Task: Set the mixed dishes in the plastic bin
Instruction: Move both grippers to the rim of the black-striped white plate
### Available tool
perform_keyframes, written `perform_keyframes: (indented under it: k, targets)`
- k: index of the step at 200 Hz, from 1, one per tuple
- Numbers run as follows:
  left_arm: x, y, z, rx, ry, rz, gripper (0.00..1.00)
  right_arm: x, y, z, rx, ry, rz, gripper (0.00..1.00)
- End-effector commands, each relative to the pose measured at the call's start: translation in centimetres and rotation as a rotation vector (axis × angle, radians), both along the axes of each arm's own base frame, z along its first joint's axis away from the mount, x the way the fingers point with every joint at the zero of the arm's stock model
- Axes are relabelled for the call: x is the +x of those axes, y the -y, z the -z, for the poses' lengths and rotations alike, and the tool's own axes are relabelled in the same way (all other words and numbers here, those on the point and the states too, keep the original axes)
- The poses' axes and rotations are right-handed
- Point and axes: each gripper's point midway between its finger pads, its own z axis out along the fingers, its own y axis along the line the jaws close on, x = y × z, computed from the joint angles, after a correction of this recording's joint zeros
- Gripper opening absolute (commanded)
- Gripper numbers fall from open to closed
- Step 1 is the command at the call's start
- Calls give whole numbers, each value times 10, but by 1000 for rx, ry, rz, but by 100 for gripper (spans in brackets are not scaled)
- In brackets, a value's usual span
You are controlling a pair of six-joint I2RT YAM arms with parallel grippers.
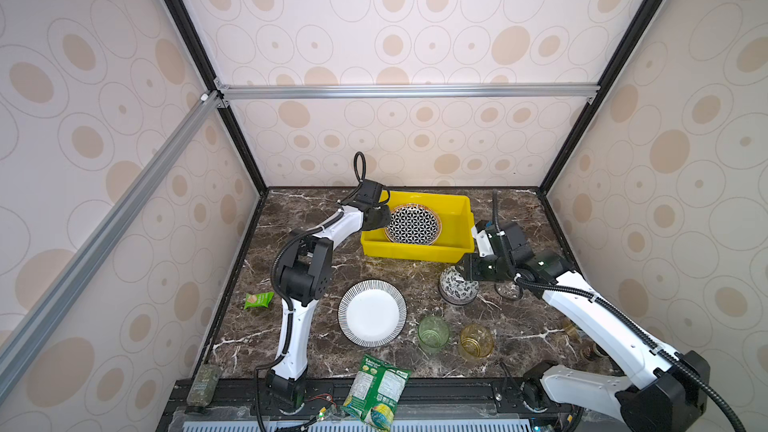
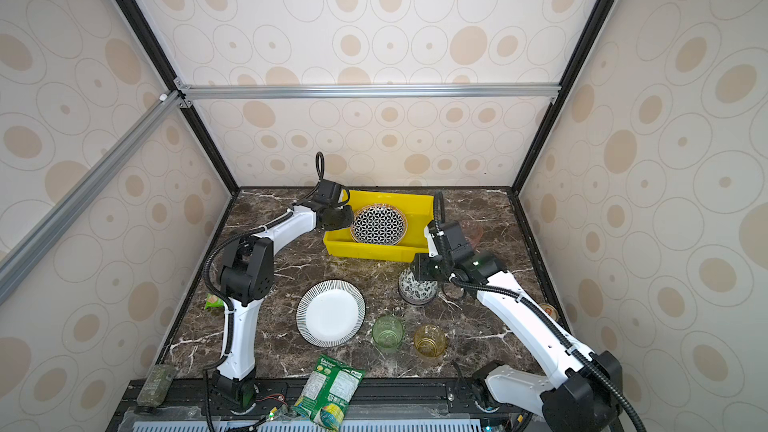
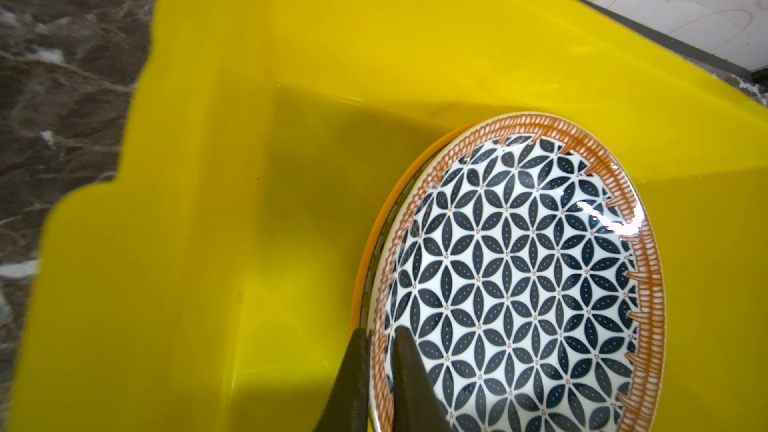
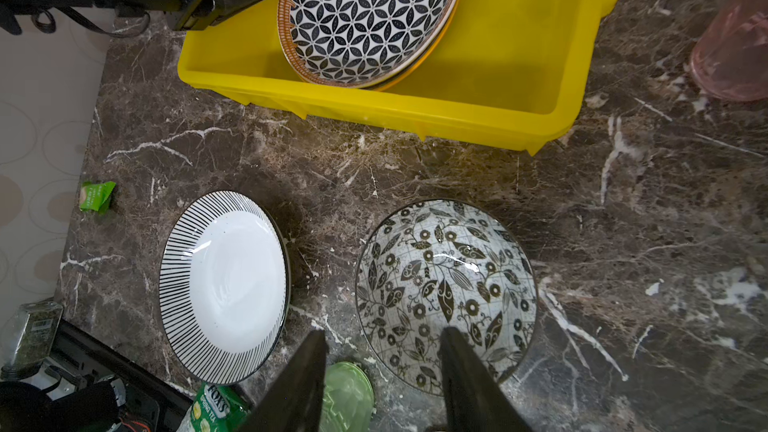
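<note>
**Left gripper on a patterned plate inside the yellow bin; more dishes wait on the worktop**

A bright yellow plastic bin (image 1: 407,252) sits open side up at the far end of a dark brown, white-veined marble worktop (image 1: 332,359). It is rectangular with low smooth walls and a lipped rim. In both top views its long axis runs left to right.

Inside, towards the bin's left end, a round glossy ceramic plate lies face up. This geometric plate (image 1: 412,225) has a black-and-white petal lattice and a ribbed orange-brown border, and it rests on an orange-edged plate (image 4: 432,47). The left gripper (image 3: 381,330) has its jaws narrow, one finger on each side of the geometric plate's rim, pinching it.

The right gripper (image 4: 383,333) hangs with its jaws apart and holds nothing. One finger is above the near rim of the floral bowl (image 1: 457,286) – deep, round, white with dark leaves and blossoms.

Left of that bowl a striped plate (image 1: 372,312) lies flat, white with fine black radial lines. Nearer the front, a green tumbler (image 1: 433,333) and an amber tumbler (image 1: 476,342) stand upright, both ribbed glass. A pink tumbler (image 4: 735,47) sits beyond the bin's right end.
</note>
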Motion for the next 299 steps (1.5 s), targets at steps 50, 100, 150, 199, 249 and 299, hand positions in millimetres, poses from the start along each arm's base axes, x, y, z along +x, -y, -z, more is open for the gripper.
perform_keyframes:
  k: [50, 100, 150, 199, 249, 299]
  targets:
    - [-37, -19, -80, 14, 119, 16, 17, -6, -20, -1, 18, 4, -76, 49]
    - [-83, -45, -91, 59, 135, -2, 22, -12, -55, 3, 28, 0, -162, 50]
    - [-135, -78, -84, 110, 136, -48, 25, -21, -100, 18, 42, -30, -261, 51]
    - [-185, -107, -67, 197, 66, -57, 28, -22, -117, 32, 16, -60, -297, 51]
    - [-227, -128, -43, 236, -3, -73, 32, -20, -130, 46, 21, -86, -315, 51]
    - [-255, -134, -25, 188, -44, -104, 34, -22, -144, 63, 33, -120, -349, 46]
